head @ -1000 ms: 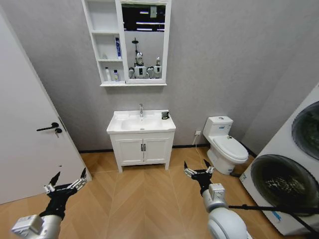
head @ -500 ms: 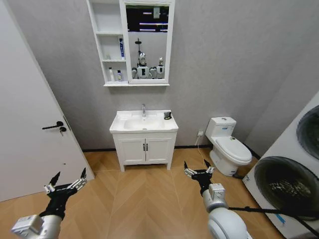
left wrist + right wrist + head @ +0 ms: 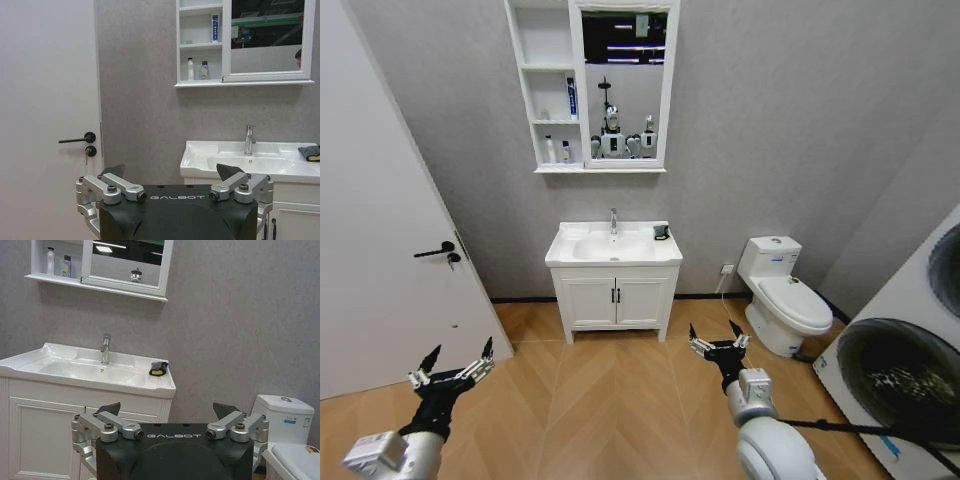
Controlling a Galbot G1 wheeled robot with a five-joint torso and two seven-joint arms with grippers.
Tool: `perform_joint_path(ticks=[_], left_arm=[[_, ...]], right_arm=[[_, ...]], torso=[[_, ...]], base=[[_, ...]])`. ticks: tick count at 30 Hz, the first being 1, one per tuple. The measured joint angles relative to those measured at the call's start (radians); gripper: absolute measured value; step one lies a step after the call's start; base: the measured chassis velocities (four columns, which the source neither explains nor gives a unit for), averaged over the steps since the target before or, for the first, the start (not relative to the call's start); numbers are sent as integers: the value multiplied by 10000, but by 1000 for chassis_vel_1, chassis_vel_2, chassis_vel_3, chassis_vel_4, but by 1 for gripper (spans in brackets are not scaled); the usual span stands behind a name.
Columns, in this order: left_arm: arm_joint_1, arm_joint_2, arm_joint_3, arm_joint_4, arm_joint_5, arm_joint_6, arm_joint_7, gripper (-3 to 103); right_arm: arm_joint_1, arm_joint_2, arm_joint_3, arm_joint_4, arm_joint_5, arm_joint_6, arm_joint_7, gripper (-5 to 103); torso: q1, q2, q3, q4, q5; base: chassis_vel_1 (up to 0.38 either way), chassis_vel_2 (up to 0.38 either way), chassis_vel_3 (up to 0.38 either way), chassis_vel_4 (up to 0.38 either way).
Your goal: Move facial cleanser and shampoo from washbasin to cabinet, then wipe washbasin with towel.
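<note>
The white washbasin (image 3: 564,257) stands against the far wall on a two-door vanity. The dark grey towel (image 3: 662,232) lies folded on its right corner, also seen as towel (image 3: 159,368) and towel (image 3: 310,152). Above hangs the cabinet (image 3: 546,35) beside a mirror. A blue tube (image 3: 571,98) stands on its middle shelf and two small bottles (image 3: 557,151) on the lowest one; I cannot tell which is the facial cleanser or the shampoo. My left gripper (image 3: 458,358) and right gripper (image 3: 714,335) are held open and empty well above the floor, far from the washbasin.
A white door (image 3: 380,250) with a black handle is on the left. A toilet (image 3: 785,295) stands right of the vanity, and stacked washing machines (image 3: 905,370) are at the right edge. Wooden floor (image 3: 610,400) lies between me and the vanity.
The whole picture has shifted right, so the camera has moved. Both grippers hold the same open pose, and nothing on the washbasin or cabinet has moved.
</note>
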Motion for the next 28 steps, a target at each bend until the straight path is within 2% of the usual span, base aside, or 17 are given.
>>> perform_joint_path(ticks=[28], left_arm=[[0,0,0,0,0,0,0,100]], right_arm=[[0,0,0,1,0,0,0,100]], torso=[[0,0,0,0,0]], base=[[0,0,0,0]])
